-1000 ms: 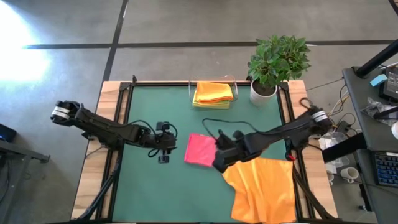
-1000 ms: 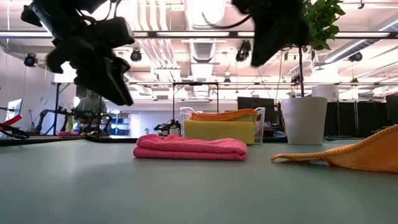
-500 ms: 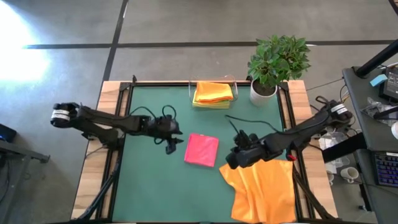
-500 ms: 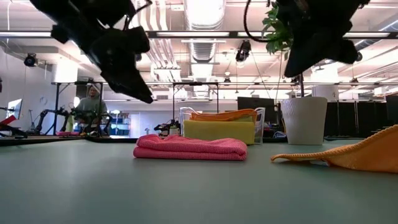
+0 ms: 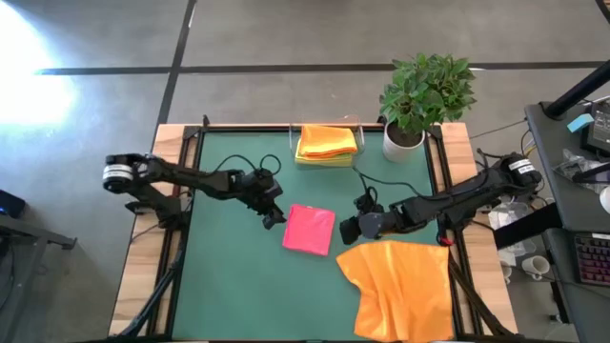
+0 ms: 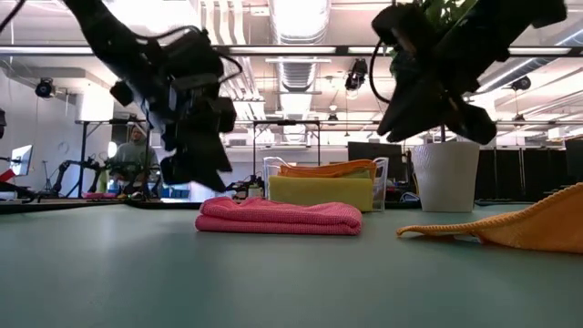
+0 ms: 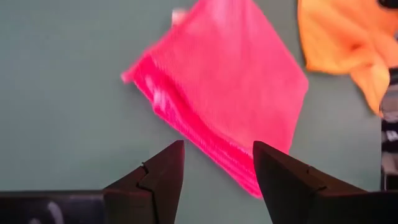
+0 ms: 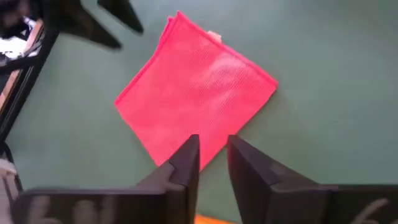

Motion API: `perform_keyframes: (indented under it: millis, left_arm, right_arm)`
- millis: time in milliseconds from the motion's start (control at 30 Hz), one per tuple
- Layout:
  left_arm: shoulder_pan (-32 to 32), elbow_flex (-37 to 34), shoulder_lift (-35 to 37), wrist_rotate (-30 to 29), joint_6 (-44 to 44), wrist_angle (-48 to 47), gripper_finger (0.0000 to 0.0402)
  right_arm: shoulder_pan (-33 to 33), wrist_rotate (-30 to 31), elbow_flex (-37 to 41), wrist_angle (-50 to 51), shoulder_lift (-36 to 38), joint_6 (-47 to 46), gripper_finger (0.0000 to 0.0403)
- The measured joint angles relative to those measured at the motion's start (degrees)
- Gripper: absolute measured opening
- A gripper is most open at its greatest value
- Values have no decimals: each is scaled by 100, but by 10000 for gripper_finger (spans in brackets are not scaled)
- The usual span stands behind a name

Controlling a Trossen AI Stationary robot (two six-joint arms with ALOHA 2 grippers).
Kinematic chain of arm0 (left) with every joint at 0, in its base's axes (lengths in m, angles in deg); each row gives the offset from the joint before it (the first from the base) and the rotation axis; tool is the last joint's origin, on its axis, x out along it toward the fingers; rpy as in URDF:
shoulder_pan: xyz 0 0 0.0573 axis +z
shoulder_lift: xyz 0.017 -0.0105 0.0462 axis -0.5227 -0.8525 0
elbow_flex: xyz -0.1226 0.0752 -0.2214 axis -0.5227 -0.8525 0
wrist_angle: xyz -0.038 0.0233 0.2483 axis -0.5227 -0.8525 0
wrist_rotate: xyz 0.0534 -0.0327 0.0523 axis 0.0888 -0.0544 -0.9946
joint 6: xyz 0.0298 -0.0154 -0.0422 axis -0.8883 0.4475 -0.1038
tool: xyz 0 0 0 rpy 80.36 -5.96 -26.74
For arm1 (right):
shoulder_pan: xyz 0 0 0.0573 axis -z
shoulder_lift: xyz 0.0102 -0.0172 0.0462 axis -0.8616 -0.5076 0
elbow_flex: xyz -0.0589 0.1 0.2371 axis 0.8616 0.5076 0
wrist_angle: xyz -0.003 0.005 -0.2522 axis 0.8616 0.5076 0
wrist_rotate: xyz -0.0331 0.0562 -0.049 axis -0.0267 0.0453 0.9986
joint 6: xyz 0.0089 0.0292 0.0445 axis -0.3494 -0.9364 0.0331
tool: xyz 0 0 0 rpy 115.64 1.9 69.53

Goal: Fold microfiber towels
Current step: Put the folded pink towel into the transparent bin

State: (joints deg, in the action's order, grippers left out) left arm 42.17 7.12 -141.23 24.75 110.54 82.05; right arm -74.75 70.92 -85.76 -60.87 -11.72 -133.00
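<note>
Left gripper (image 5: 274,218): fingers spread, empty, raised above the green table mat (image 5: 229,286) just beside the left edge of the folded pink microfiber towel (image 5: 309,230). Right gripper (image 5: 347,230): fingers parted by a narrow gap, empty, raised just beside the towel's right edge. An unfolded orange microfiber towel (image 5: 400,291) lies crumpled at the mat's near right.

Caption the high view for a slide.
Both grippers, left and right, flank the folded pink towel; orange towel unfolded.
</note>
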Motion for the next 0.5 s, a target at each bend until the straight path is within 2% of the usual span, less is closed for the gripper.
perform_keyframes:
  millis: [333,500]
  left_arm:
    - [1,308,-690,109,10,118,176]
    - [15,336,-689,-371,12,111,176]
  right_arm:
    - [500,-50,-2,-176,-458,-253,172]
    - [649,-102,-2,-343,-827,-805,189]
